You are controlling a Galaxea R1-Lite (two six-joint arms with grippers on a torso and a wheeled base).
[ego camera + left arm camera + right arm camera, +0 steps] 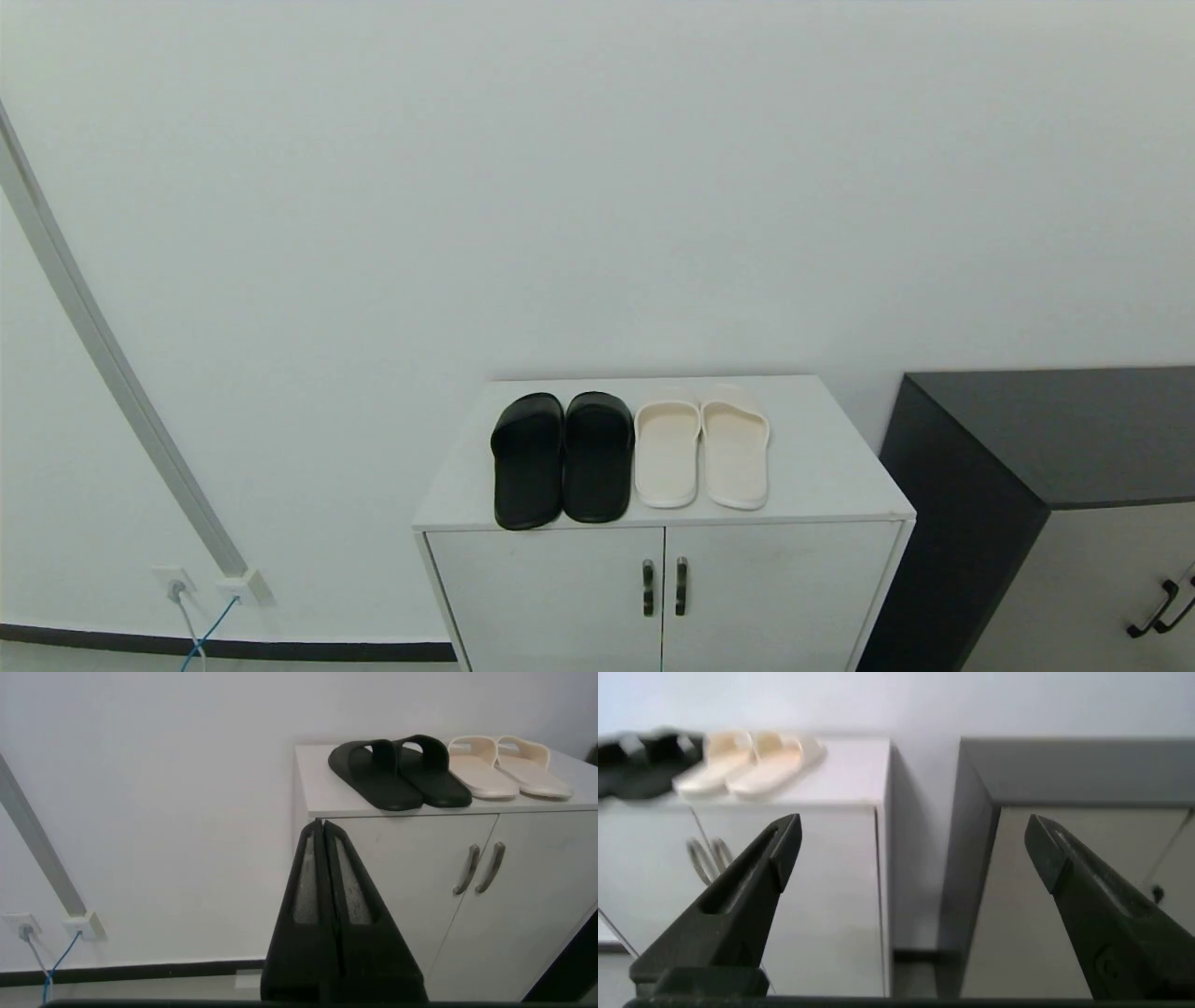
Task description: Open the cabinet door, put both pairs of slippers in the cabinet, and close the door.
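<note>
Left gripper (324, 829) clenched, right gripper (913, 826) wide apart. Black slippers (532, 462) and cream slippers (667, 457) look light, bendy foam; pinch the straps.

**Fig.** Surroundings, non-task items.

- (a) Wall (597, 187): plain white, ahead of left gripper (324, 826) & right gripper (912, 826).
- (b) Grey conduit (103, 355): slants down the wall, beyond left gripper & off to its left. Ends in small white box (245, 588).
- (c) Socket (175, 586): just beside box, on the side farther from left gripper. White cable (189, 621) plugged in; blue cable (213, 630) drops from box.
- (d) Dark skirting strip (233, 646): along wall base, beyond left gripper.
- (e) Dark-topped cabinet (1027, 439): grey front w/ pair of dark handles (1158, 611), ahead of right gripper & off to its right, against the wall.
</note>
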